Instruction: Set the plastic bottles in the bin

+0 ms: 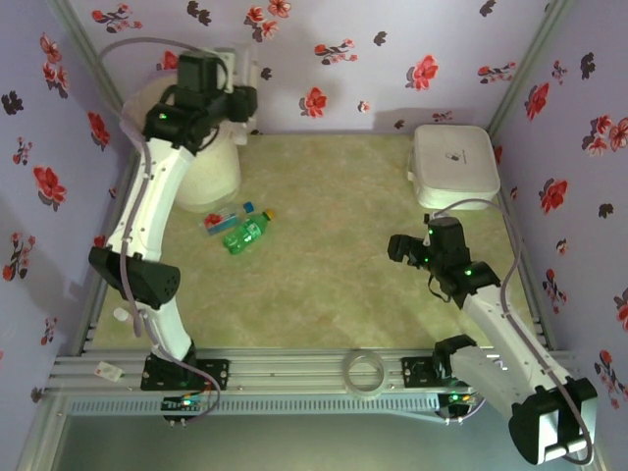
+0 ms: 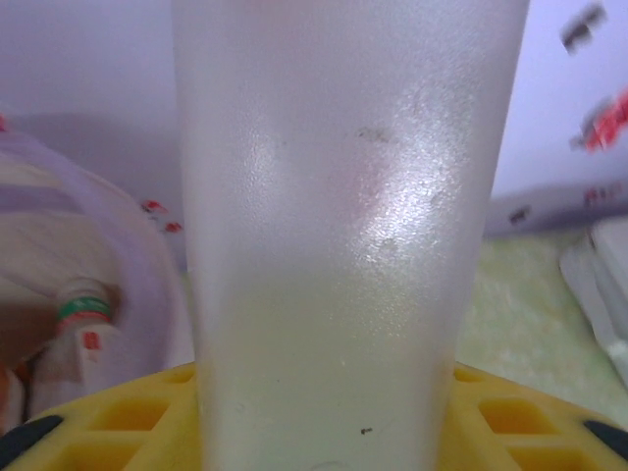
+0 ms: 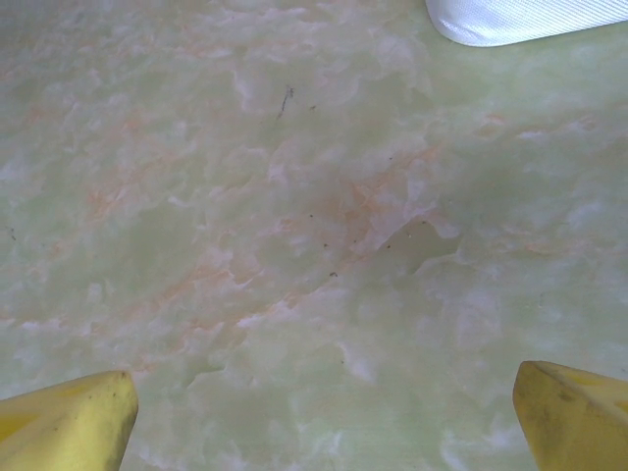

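frosted cup [image 2: 343, 245] clamped in left gripper [image 1: 247, 98], bin [image 2: 128, 255] just left of its fingers; right gripper [image 3: 324, 422] spread wide above table [image 3: 294, 196], white box [image 3: 520, 20] beyond fingertips.

Enclosure: three walls [image 1: 392, 25] papered lavender, printed with scattered red and dark flowers; the paper is intact where seen. Grey metal posts [image 1: 525, 71] run up the back corners. The working surface is a mat [image 1: 334, 285], pale green with a marbled pattern. In the right wrist view the mat [image 3: 294, 196] shows faint orange streaks, small dark specks and one short dark mark. A ribbed aluminium rail [image 1: 294, 373] bounds the near edge. Lighting is soft and even, with faint shadows on the back wall. In the left wrist view the wall [image 2: 88, 78] is blurred.
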Controlling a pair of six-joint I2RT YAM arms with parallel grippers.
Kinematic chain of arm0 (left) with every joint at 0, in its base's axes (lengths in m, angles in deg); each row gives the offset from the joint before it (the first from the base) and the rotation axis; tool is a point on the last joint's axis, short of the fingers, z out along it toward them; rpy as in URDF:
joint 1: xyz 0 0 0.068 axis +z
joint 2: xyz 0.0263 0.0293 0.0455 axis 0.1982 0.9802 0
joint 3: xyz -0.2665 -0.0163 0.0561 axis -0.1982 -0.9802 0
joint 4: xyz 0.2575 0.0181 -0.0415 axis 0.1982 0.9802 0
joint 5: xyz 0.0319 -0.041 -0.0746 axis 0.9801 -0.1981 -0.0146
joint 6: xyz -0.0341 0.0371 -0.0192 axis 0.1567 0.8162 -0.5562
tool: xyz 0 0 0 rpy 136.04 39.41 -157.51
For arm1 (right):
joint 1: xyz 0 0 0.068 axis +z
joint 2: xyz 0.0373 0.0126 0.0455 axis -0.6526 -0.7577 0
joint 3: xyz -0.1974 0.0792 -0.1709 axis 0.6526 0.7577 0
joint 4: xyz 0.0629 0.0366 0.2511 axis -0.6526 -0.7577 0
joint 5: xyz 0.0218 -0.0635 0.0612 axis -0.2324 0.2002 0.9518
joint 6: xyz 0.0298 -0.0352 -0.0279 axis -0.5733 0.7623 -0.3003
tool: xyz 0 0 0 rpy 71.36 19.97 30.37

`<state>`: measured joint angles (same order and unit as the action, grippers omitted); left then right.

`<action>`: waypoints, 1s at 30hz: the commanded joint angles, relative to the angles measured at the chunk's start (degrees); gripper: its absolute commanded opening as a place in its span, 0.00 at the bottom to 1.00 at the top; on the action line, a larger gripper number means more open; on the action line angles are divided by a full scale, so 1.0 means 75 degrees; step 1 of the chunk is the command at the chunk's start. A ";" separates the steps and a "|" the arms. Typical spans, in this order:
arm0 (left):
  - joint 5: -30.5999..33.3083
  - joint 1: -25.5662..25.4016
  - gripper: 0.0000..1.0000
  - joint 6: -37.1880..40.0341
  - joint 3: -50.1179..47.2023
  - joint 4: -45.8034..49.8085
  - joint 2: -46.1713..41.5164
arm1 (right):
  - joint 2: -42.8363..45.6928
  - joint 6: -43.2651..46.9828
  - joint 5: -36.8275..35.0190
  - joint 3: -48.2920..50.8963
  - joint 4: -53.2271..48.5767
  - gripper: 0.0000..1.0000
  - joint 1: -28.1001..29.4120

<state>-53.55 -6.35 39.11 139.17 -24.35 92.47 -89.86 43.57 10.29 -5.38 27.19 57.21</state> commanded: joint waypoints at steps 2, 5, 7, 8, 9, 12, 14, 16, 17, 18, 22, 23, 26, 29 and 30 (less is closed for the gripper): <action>-0.0710 0.0951 0.37 -0.1063 0.0236 -0.1146 -0.0014 | 0.0212 -0.0038 -0.0268 0.0068 -0.0228 0.99 -0.0037; -0.0856 0.1462 0.37 -0.1457 0.0140 -0.1473 -0.0139 | 0.0232 -0.0014 -0.0296 0.0079 -0.0242 0.99 -0.0034; -0.1168 0.1825 0.37 -0.1787 -0.0187 -0.1915 -0.0278 | 0.0208 -0.0019 -0.0278 0.0096 -0.0210 0.99 -0.0035; -0.1274 0.2016 0.37 -0.1977 -0.0291 -0.2041 -0.0321 | 0.0185 -0.0026 -0.0275 0.0091 -0.0207 0.99 -0.0035; -0.1390 0.2180 0.36 -0.2119 -0.0345 -0.2114 -0.0317 | 0.0174 -0.0036 -0.0265 0.0094 -0.0207 0.99 -0.0029; -0.1527 0.2622 0.35 -0.2400 -0.0293 -0.2055 -0.0139 | 0.0192 -0.0072 -0.0252 0.0162 -0.0143 0.99 -0.0029; -0.1499 0.2834 0.34 -0.2243 0.0076 -0.1602 0.0181 | 0.0205 -0.0067 -0.0263 0.0205 -0.0128 0.99 -0.0035; -0.1383 0.2944 0.34 -0.1943 0.0693 -0.0907 0.0669 | 0.0213 -0.0049 -0.0284 0.0208 -0.0148 0.99 -0.0029; -0.1296 0.2963 0.34 -0.1776 0.0980 -0.0597 0.0887 | 0.0211 -0.0037 -0.0292 0.0198 -0.0157 0.99 -0.0033; -0.1194 0.2956 0.34 -0.1604 0.1291 -0.0241 0.1127 | 0.0210 -0.0037 -0.0307 0.0199 -0.0166 0.99 -0.0039; -0.1094 0.2963 0.34 -0.1067 0.1856 0.0726 0.1782 | 0.0181 -0.0079 -0.0300 0.0260 -0.0057 0.99 -0.0032; -0.1044 0.2959 0.34 -0.0971 0.1808 0.0828 0.1850 | 0.0160 -0.0101 -0.0287 0.0272 -0.0022 0.99 -0.0034; -0.0954 0.2961 0.34 -0.0745 0.1446 0.0935 0.1904 | 0.0091 -0.0151 -0.0222 0.0282 0.0042 0.99 -0.0028; -0.0946 0.2929 0.33 -0.0505 0.1214 0.1158 0.1893 | 0.0089 -0.0154 -0.0228 0.0275 0.0062 0.99 -0.0037; -0.0927 0.2911 0.33 -0.0421 0.1186 0.1191 0.1878 | 0.0087 -0.0152 -0.0239 0.0272 0.0062 0.99 -0.0031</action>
<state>-61.37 15.92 32.10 148.31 -18.14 107.18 -89.16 43.55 9.13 -3.92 26.50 57.21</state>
